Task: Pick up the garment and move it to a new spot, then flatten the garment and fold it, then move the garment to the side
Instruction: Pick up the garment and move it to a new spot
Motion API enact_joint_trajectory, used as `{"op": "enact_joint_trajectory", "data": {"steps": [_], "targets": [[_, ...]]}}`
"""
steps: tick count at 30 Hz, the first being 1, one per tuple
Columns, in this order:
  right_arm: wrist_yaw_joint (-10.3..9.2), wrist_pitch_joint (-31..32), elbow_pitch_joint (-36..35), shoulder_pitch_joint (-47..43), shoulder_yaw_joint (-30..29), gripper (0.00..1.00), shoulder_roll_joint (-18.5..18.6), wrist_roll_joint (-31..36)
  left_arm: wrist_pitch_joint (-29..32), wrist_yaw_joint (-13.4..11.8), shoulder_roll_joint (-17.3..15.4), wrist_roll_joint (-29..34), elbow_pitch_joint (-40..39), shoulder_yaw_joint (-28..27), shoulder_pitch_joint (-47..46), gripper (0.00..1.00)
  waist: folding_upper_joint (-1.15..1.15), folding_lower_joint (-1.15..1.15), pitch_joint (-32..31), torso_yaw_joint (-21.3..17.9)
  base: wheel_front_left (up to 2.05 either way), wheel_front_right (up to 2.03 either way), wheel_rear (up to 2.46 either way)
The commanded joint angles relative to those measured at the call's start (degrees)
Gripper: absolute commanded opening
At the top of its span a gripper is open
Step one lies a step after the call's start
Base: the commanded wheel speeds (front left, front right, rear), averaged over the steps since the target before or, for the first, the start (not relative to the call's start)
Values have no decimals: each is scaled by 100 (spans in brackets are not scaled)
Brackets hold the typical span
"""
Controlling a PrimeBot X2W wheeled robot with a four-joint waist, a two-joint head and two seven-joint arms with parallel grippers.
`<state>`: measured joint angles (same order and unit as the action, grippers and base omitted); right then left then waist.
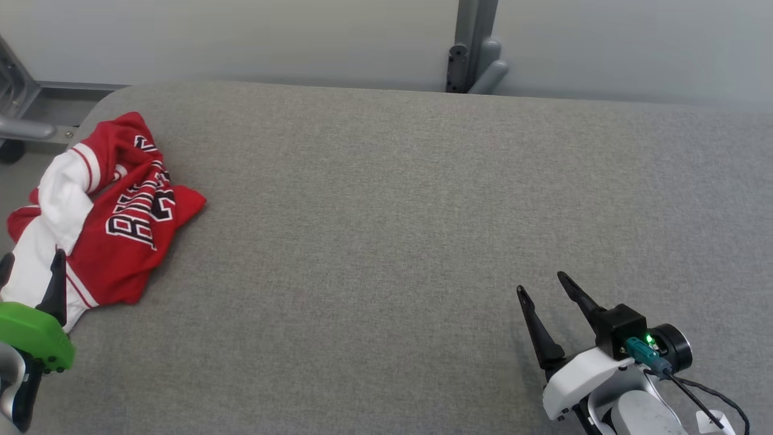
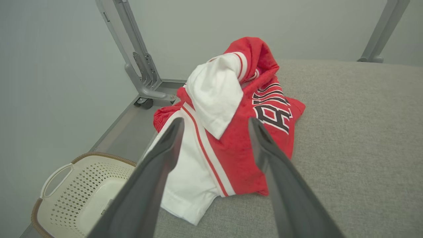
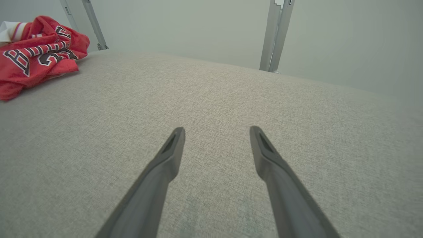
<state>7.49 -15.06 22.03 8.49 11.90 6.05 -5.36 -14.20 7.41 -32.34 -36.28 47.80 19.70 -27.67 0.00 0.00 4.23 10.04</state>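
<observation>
Left fingers [image 2: 158, 165]: spread wide, nothing held. In the left wrist view they rise from the bottom edge, with the garment [image 2: 238, 145] straight ahead and showing in the gap between the tips. The left tip sits over the white panel and the right tip over the red. Whether either tip touches the cloth, cannot tell. In the head view the left fingers [image 1: 57, 284] are at the lower left edge, above a green cover [image 1: 33, 335]. One dark tip overlaps the white lower end of the garment [image 1: 127, 229].

Right fingers [image 3: 165, 165]: also spread wide and empty, over bare grey bench [image 3: 211, 92]. In the head view the right fingers [image 1: 537, 332] are at lower right, tips pointing up and slightly left, well apart from the garment.

Garment: a red jersey with white panels, red-and-white stripes and black lettering edged in white. It lies crumpled in a heap at the left end of the bench [image 1: 392, 241], at middle to upper left of the head view. In the right wrist view the garment [image 3: 36, 59] is in the upper left corner, far from the tips.

Surroundings: a cream perforated basket [image 2: 99, 170] with a brown rim stands on the floor, at lower left of the left wrist view. A grey metal frame [image 2: 142, 66] stands against the pale wall at upper left of that view.
</observation>
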Motion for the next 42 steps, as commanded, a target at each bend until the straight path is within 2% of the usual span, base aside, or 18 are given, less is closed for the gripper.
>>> {"op": "enact_joint_trajectory", "data": {"steps": [1, 6, 12, 20, 23, 29, 41, 42], "targets": [[0, -18, -23, -33, -16, 100, -3, 43, -34, 13, -59, -61, 81, 15, -89, 100, 0, 0, 217, -247, 0, 0, 0], [-1, -18, -75, 22, -79, 100, 62, 56, -64, -10, -5, -81, 572, -31, -239, 100, 0, 0, 419, -376, 0, 0, 0], [0, -18, -147, 141, -139, 100, 120, 83, -103, -289, 75, 109, 911, -80, -472, 100, 0, 0, 673, -401, 0, 0, 0], [0, -18, -176, 220, -225, 100, 192, 115, -101, -682, 113, 389, 886, -408, -587, 100, 0, 0, 869, -372, 0, 0, 0], [0, -18, -167, 236, -239, 100, 175, 126, -102, -670, 154, 479, 932, -483, -582, 100, 0, 0, 900, -362, 0, 0, 0], [0, -18, -150, 286, -235, 100, 142, 128, -102, -435, 231, 622, 1039, -640, -629, 100, 0, 0, 986, -396, 0, 0, 0], [0, -18, -216, 391, -292, 100, 199, 146, -102, -374, 320, 774, 1122, -1002, -847, 100, 0, 0, 1234, -538, 0, 0, 0], [0, -18, -223, 395, -302, 100, 208, 144, -102, -362, 344, 765, 1141, -1027, -883, 95, 0, 0, 1257, -541, 0, 0, 0]]}}
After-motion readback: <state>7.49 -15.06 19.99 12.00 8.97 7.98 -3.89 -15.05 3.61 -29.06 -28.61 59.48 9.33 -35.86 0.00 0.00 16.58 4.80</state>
